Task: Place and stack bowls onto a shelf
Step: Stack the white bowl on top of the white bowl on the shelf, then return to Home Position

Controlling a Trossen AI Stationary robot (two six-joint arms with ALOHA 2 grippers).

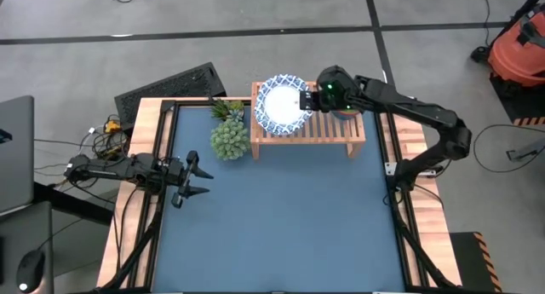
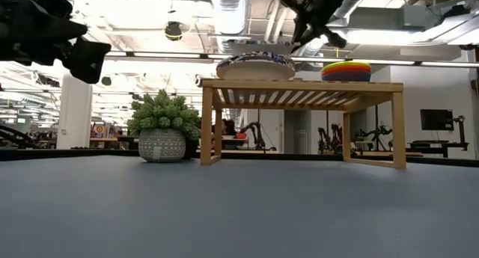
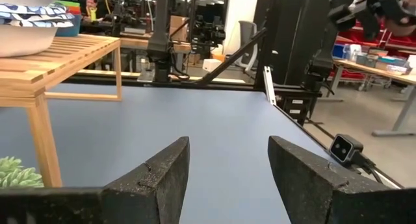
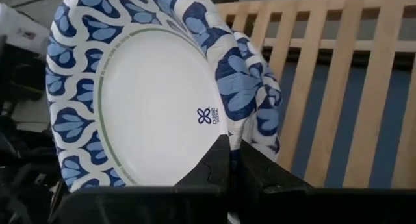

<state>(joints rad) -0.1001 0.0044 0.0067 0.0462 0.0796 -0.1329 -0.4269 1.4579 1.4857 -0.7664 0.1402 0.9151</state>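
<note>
My right gripper (image 4: 235, 160) pinches the blue-and-white patterned paper bowl (image 4: 153, 87) at its rim — light, flimsy, buckling — left fingers (image 3: 156, 178) open.

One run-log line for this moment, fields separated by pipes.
right gripper: shut on patterned bowl rim, over shelf | small bowl stack: on shelf | left gripper: open, waiting over table's left side
</note>
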